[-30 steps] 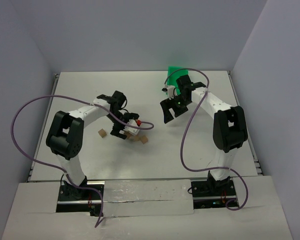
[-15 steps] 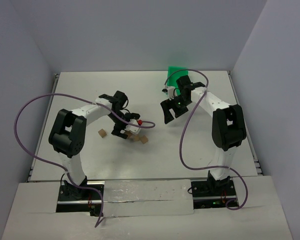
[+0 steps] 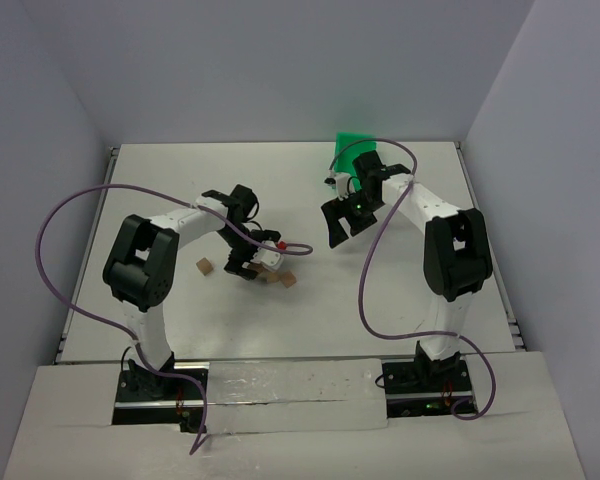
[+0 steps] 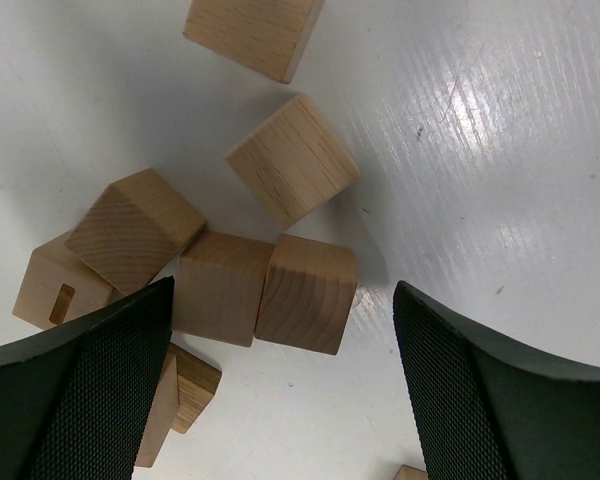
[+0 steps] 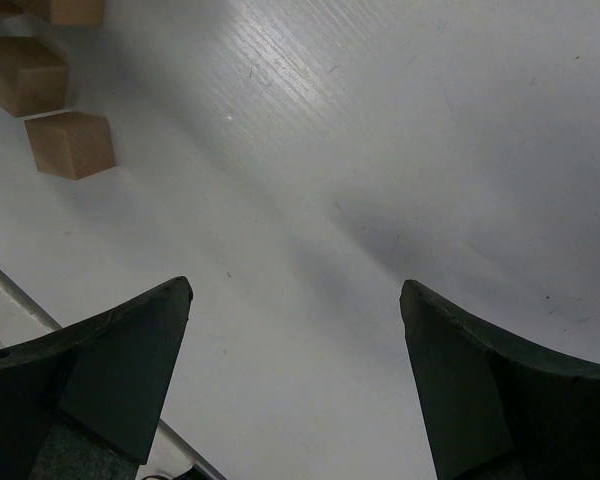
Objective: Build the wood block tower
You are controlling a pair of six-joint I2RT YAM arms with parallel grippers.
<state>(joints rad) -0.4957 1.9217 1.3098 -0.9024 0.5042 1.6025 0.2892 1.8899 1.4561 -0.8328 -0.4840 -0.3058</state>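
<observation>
Several loose tan wood blocks (image 4: pixel 292 160) lie scattered on the white table under my left gripper (image 4: pixel 283 320). The gripper is open and hovers low over them. Two blocks (image 4: pixel 308 295) lie side by side, touching, just ahead of the gap between its fingers, and nothing is held. In the top view the left gripper (image 3: pixel 248 262) is over this cluster (image 3: pixel 271 273), with single blocks at its left (image 3: pixel 206 266) and right (image 3: pixel 288 281). My right gripper (image 3: pixel 342 225) is open and empty over bare table (image 5: pixel 310 200). No stacked tower shows in any view.
A green bin (image 3: pixel 352 153) stands at the back, just behind the right arm. Three blocks (image 5: pixel 70 145) show at the top left of the right wrist view. Purple cables loop beside both arms. Walls enclose the table on three sides.
The left arm has shifted slightly right, and its gripper has settled a little closer over the block cluster. The right arm has hardly moved.
</observation>
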